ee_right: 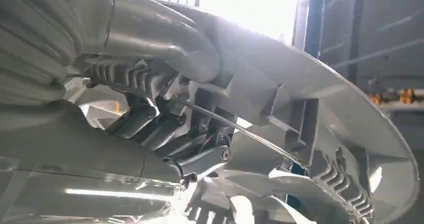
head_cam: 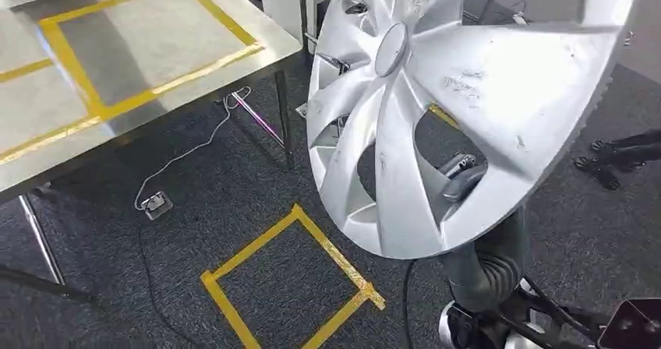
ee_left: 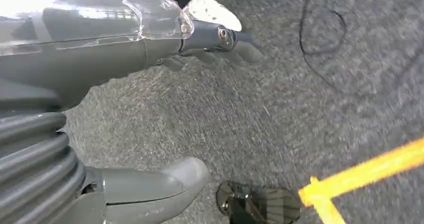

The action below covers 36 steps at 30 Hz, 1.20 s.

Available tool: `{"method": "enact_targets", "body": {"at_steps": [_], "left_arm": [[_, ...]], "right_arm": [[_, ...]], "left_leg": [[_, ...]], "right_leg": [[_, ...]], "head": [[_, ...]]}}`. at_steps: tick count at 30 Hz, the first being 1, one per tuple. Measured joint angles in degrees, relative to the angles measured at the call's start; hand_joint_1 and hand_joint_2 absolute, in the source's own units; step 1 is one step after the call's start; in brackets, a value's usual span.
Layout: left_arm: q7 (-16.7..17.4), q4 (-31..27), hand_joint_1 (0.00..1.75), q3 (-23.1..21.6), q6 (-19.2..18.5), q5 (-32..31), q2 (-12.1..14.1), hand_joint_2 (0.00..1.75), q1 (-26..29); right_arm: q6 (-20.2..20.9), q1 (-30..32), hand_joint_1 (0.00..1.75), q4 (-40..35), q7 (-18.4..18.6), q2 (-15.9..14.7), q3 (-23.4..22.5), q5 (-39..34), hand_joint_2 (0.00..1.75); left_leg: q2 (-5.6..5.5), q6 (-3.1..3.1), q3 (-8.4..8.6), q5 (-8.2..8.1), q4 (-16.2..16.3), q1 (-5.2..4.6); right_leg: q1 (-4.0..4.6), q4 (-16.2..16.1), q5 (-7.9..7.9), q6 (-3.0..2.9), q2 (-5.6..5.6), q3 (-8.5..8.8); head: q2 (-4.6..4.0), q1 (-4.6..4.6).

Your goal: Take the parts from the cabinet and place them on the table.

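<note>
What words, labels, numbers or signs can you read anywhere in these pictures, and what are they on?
None can be read.
Hubcap, held by the right hand: grey scuffs, no lettering; its centre cap looks blank.
Table: yellow tape outlines, no text.
Floor: a yellow tape square, unmarked.
Left hand: no markings.

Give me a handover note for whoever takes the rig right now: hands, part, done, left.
Right hand: holds the silver hubcap from behind, fingers through a spoke opening; the cap is raised and tilted in front of the head camera.
Left hand: holds nothing, fingers apart, hanging over the grey carpet.
Steel table, with yellow tape rectangles, stands ahead to the left; no part lies on the visible top.
Done: hubcap in hand.
Left: carry it to the table and set it down.
</note>
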Motion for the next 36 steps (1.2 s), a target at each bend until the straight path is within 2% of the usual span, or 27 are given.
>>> {"method": "enact_targets", "body": {"at_steps": [2,3,4,6,7,8,9,10,12,13,14,15,17,18,19,20,22,23,24,25,28,30,32,33,34,35,36], "left_arm": [[0.0,0.02,0.0,0.0,0.02,0.0,-0.09,1.75,-0.14],[0.02,0.02,0.0,0.0,0.02,0.0,-0.15,1.75,-0.11],[0.04,0.02,0.0,0.0,0.02,-0.02,-0.24,1.75,-0.04],[0.2,0.02,0.0,0.0,0.04,-0.07,-0.35,1.75,0.06],[0.46,0.02,0.0,0.0,0.04,-0.07,-0.35,1.75,0.06],[0.63,0.04,0.0,0.0,0.04,-0.13,-0.48,1.75,0.08],[0.74,0.04,0.0,0.0,0.07,-0.24,-0.66,1.75,-0.01],[0.96,0.04,0.0,0.0,0.07,-0.26,-0.7,1.75,0.01],[1.14,0.04,0.0,0.0,0.07,-0.44,-0.61,1.75,0.19],[1.14,0.02,0.0,0.0,0.11,-0.48,-0.52,1.75,0.2],[1.14,0.09,0.0,0.0,0.13,-0.52,-0.46,1.75,0.27],[1.11,0.07,0.0,0.0,0.13,-0.57,-0.39,1.75,0.16],[1.03,0.09,0.0,0.0,0.13,-0.61,-0.35,1.75,-0.01],[1.03,0.09,0.0,0.0,0.13,-0.63,-0.35,1.75,0.05],[1.03,0.09,0.0,0.0,0.13,-0.66,-0.33,1.75,0.12],[1.03,0.07,0.0,0.0,0.13,-0.66,-0.28,1.75,0.15],[0.98,0.07,0.0,0.02,0.13,-0.66,-0.13,1.75,0.11],[0.94,0.07,0.0,0.02,0.13,-0.66,-0.13,1.75,0.08],[0.92,0.07,0.0,0.0,0.13,-0.68,-0.22,1.75,0.0],[0.87,0.09,0.0,0.0,0.13,-0.68,-0.2,1.75,0.03],[0.85,0.09,0.0,0.0,0.13,-0.68,-0.2,1.75,0.0],[0.68,0.05,0.0,0.0,0.13,-0.79,-0.22,1.75,-0.11],[0.5,0.02,0.0,0.0,0.13,-0.98,-0.26,1.75,-0.3],[0.46,0.02,0.0,0.0,0.11,-1.05,-0.28,1.75,-0.27],[0.46,0.02,0.0,0.02,0.11,-1.07,-0.28,1.75,-0.2],[0.46,0.04,0.0,0.02,0.11,-1.09,-0.31,1.75,-0.13],[0.46,0.04,0.0,0.0,0.11,-1.09,-0.31,1.75,-0.08]], "right_arm": [[0.0,0.07,1.75,-0.07,0.02,-0.13,-0.04,0.02,1.75],[0.0,0.08,1.75,-0.07,0.04,-0.2,-0.04,0.0,1.75],[0.0,0.08,1.75,-0.07,0.11,-0.2,-0.04,0.0,1.75],[-0.06,0.06,1.75,-0.09,0.26,-0.33,-0.09,-0.02,1.75],[-0.09,0.03,1.75,-0.15,0.33,-0.37,-0.18,-0.02,1.75],[-0.11,0.0,1.75,-0.33,0.35,-0.48,-0.28,-0.02,1.75],[-0.2,0.09,1.75,-0.57,0.37,-0.55,-0.33,-0.02,1.75],[-0.26,-0.02,1.75,-0.77,0.37,-0.57,-0.33,-0.02,1.75],[-0.39,-0.03,1.75,-0.94,0.39,-0.61,-0.35,-0.02,1.75],[-0.46,-0.05,1.75,-1.01,0.42,-0.61,-0.33,0.0,1.75],[-0.48,-0.18,1.75,-1.01,0.46,-0.63,-0.31,0.0,1.75],[-0.52,0.0,1.75,-1.12,0.46,-0.61,-0.33,0.02,1.75],[-0.59,0.13,1.75,-1.46,0.46,-0.65,-0.31,0.13,1.75],[-0.61,0.14,1.75,-1.53,0.46,-0.65,-0.28,0.22,1.75],[-0.61,0.18,1.75,-1.53,0.46,-0.65,-0.26,0.26,1.75],[-0.61,0.22,1.75,-1.53,0.46,-0.65,-0.26,0.26,1.75],[-0.61,0.22,1.75,-1.62,0.46,-0.65,-0.24,0.26,1.75],[-0.61,0.2,1.75,-1.81,0.46,-0.65,-0.24,0.26,1.75],[-0.61,0.21,1.75,-1.99,0.46,-0.65,-0.26,0.28,1.75],[-0.61,0.16,1.75,-2.01,0.46,-0.65,-0.26,0.3,1.75],[-0.61,0.11,1.75,-2.23,0.44,-0.65,-0.24,0.46,1.75],[-0.66,0.15,1.75,-2.4,0.44,-0.65,-0.33,0.61,1.75],[-0.66,0.32,1.75,-2.45,0.44,-0.72,-0.33,0.63,1.75],[-0.63,0.33,1.75,-2.45,0.44,-0.81,-0.31,0.63,1.75],[-0.59,0.33,1.75,-2.43,0.44,-0.85,-0.31,0.63,1.75],[-0.57,0.33,1.75,-2.43,0.44,-0.96,-0.31,0.63,1.75],[-0.55,0.31,1.75,-2.43,0.44,-0.98,-0.31,0.65,1.75]], "left_leg": [[-1.69,0.49,-0.09,0.1,0.02,-0.21],[-2.53,0.57,-0.07,0.15,0.02,-0.39],[-3.46,0.62,0.0,0.18,0.02,-0.56],[-5.23,0.7,0.14,0.24,0.03,-0.86],[-6.03,0.73,0.29,0.26,0.03,-1.0],[-6.59,0.72,0.23,0.28,0.01,-0.76],[-7.34,0.59,-0.02,0.31,0.26,-1.24],[-7.82,0.27,-0.39,0.51,0.25,-0.96],[-8.86,-0.47,-0.72,0.98,-0.11,-0.6],[-9.32,-0.76,-0.77,1.07,-0.27,-1.06],[-4.48,-0.91,-0.99,0.04,0.57,-1.44],[-1.58,-1.47,-2.16,-1.8,2.79,-1.18],[-1.01,-2.34,-6.08,-6.07,11.15,-0.24],[-1.13,-2.69,-7.74,-7.22,14.74,-0.01],[-1.15,-3.0,-8.3,-6.91,15.9,0.31],[-1.11,-3.25,-7.52,-5.43,14.34,0.51],[0.37,-3.55,-2.76,-0.71,5.48,0.64],[3.42,-3.59,-0.51,0.2,0.99,0.47],[4.88,-2.87,-0.16,-0.39,0.66,-0.18],[3.73,-1.79,-0.31,-0.31,0.62,-0.26],[2.1,-0.45,-0.42,-0.26,0.47,-0.45],[0.5,0.28,-0.23,0.03,0.25,-0.06],[-1.13,0.65,-0.35,0.17,0.26,-0.23],[-1.98,0.81,-0.36,0.22,0.27,-0.41],[-2.82,0.89,-0.33,0.27,0.27,-0.59],[-3.67,0.95,-0.29,0.3,0.27,-0.73],[-4.6,1.03,-0.23,0.36,0.28,-0.96]], "right_leg": [[0.14,9.83,-4.11,-0.22,1.96,-4.66],[0.21,12.7,-4.57,-0.42,2.21,-6.19],[0.28,13.02,-3.7,-0.72,2.35,-6.58],[0.59,7.44,0.97,-1.73,2.9,-4.61],[0.83,2.62,3.84,-2.46,3.97,-2.66],[1.02,-1.23,5.39,-3.2,6.36,-1.27],[0.72,-2.41,5.14,-3.5,7.05,-0.67],[1.02,-3.41,4.6,-3.17,6.64,-0.07],[1.2,-3.68,4.7,-3.31,5.58,-0.05],[0.69,-4.69,5.16,-3.18,4.7,0.36],[0.58,-5.44,5.52,-3.14,4.06,0.79],[0.66,-5.73,5.65,-3.33,3.47,0.93],[0.7,-5.6,5.58,-3.36,1.93,0.91],[0.65,-5.55,5.48,-3.35,1.15,0.91],[0.58,-5.47,5.37,-3.24,0.43,0.93],[0.51,-5.37,5.23,-3.03,-0.23,0.94],[0.27,-4.89,4.73,-2.42,-1.36,1.1],[0.29,-4.54,4.34,-1.95,-1.87,1.24],[0.76,-4.23,4.03,-1.51,-2.2,1.14],[0.75,-4.21,3.98,-1.32,-2.46,1.23],[0.54,-4.53,3.78,-0.49,-4.01,1.9],[0.11,-1.42,0.94,0.02,0.24,0.8],[0.17,7.6,-3.55,-0.02,1.94,-3.26],[0.23,11.34,-4.78,-0.11,2.16,-5.08],[0.24,13.13,-4.76,-0.29,2.27,-6.05],[0.27,12.42,-3.42,-0.61,2.34,-5.95],[0.48,9.22,-0.72,-1.16,2.58,-4.81]], "head": [[0.0,0.9],[0.0,1.22],[0.0,1.46],[0.0,1.86],[0.0,1.97],[0.0,2.21],[0.0,1.81],[0.0,1.81],[0.0,1.9],[0.0,1.94],[0.0,1.91],[0.0,0.79],[0.0,0.59],[0.0,0.41],[0.0,0.19],[0.0,-0.07],[0.0,-0.31],[0.0,-0.53],[0.0,-0.9],[0.0,-0.7],[0.0,-0.57],[0.0,-0.14],[0.0,0.77],[0.0,1.07],[0.0,1.38],[0.0,1.64],[0.0,1.81]]}}
